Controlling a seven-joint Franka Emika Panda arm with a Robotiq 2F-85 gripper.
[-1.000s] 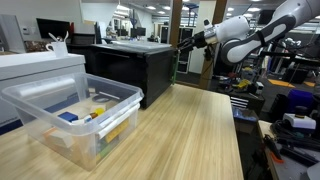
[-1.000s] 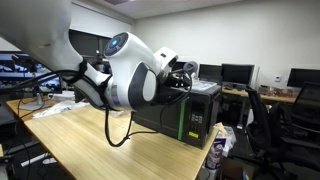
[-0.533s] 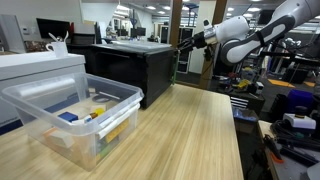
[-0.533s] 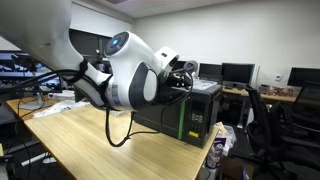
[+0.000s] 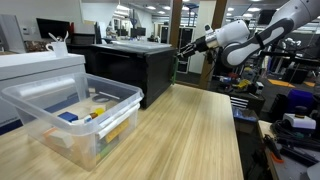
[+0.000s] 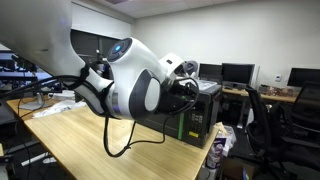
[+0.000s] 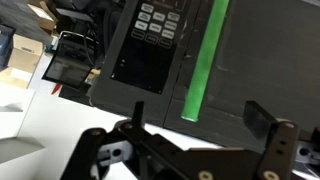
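My gripper [image 5: 183, 47] is held in the air over the far end of the wooden table [image 5: 185, 135], close to a black microwave [image 5: 130, 65]. In the wrist view the gripper [image 7: 197, 112] is open and empty, its two black fingers wide apart. It faces the microwave's dark side [image 7: 255, 55], which has a vertical green stripe [image 7: 203, 60] and a keypad panel [image 7: 158, 20]. In an exterior view my bulky white arm [image 6: 125, 85] hides most of the gripper, which is next to the microwave [image 6: 203, 112].
A clear plastic bin [image 5: 112, 98] with several small items stands on the table at the near left. A white box [image 5: 35, 68] is behind it. Desks, monitors [image 6: 237, 72] and chairs [image 6: 265, 110] fill the room beyond.
The arm has shifted slightly, with the wrist turning and dipping a little toward the black microwave. The gripper stays open and empty.
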